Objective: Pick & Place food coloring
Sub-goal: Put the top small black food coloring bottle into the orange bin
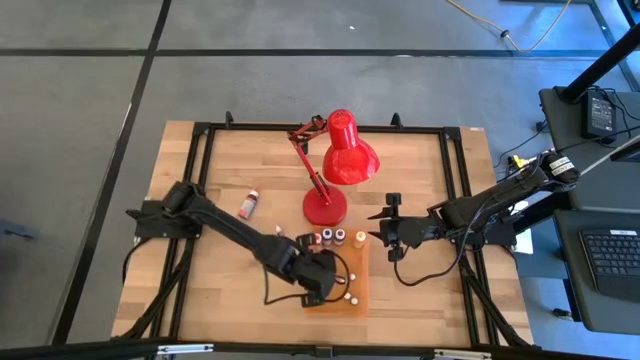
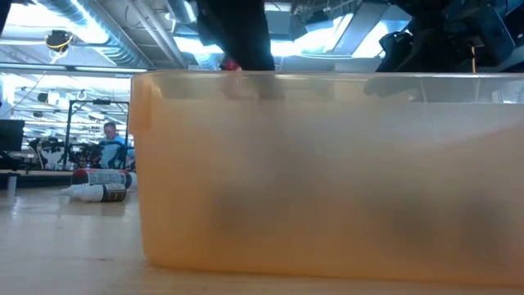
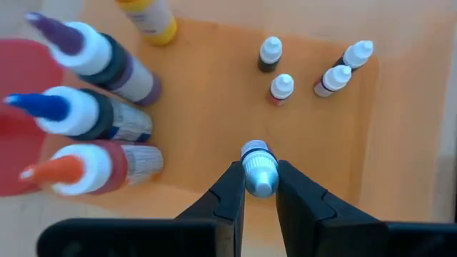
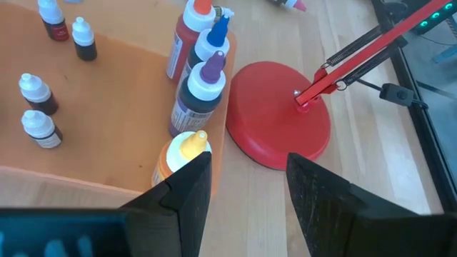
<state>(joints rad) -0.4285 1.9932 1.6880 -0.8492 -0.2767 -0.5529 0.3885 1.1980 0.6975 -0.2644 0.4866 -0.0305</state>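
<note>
Two bottles [image 1: 248,204] lying on table left of lamp [image 1: 338,160], labels unreadable. Left gripper [image 3: 258,187] over orange tray [image 1: 359,287], fingers pinching small dropper bottle [image 3: 258,165] by its pale cap; bottle body partly hidden below cap. Four small bottles [image 3: 282,88] upright on tray beyond. Low view: tray wall [image 2: 327,172] blocks nearly everything behind. Right gripper [image 4: 246,189] spread, empty, near yellow bottle [image 4: 182,158] at tray edge.
</note>
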